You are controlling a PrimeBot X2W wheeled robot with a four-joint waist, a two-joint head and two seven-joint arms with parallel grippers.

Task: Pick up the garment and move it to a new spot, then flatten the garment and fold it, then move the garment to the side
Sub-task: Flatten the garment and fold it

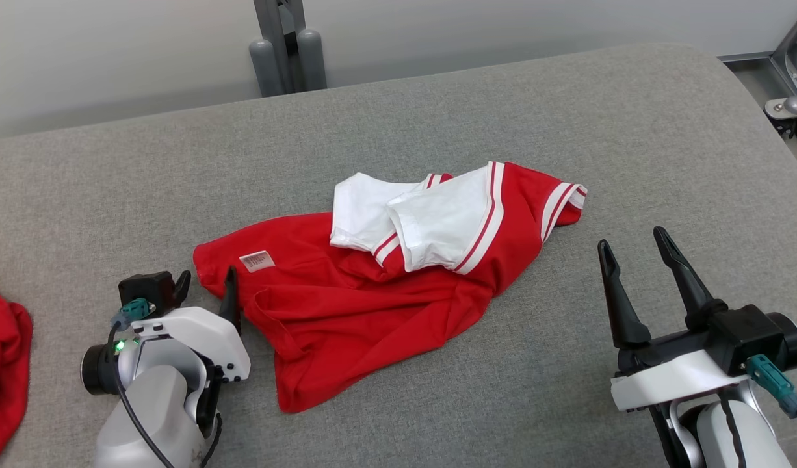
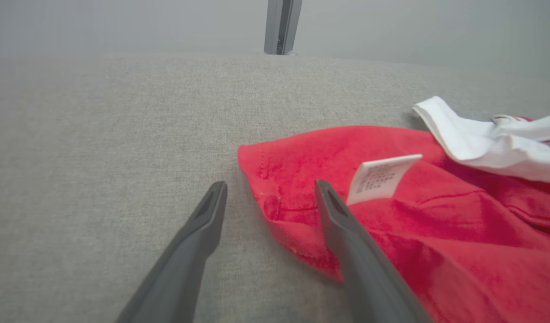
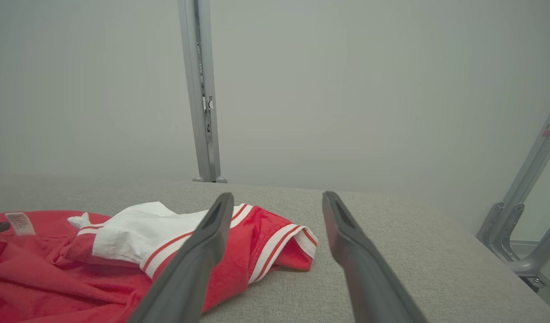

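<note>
My left gripper (image 1: pixel 207 279) was wide around the shirt's (image 1: pixel 346 305) corner to grab it, my right gripper (image 1: pixel 632 242) wide beside it.

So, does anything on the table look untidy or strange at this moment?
Yes. The red garment lies crumpled in the middle of the grey table, its white parts bunched on top, and its care label faces up, so it may be inside out.

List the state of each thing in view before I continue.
Garment, crumpled, unfolded, lying on the table.
Care label, turned up, exposed.
Left end effector, open, one finger over the garment's corner, nothing gripped.
Right end effector, open, empty, beside the garment.
Red cloth, bunched at the table's left edge, partly cut off.
</note>
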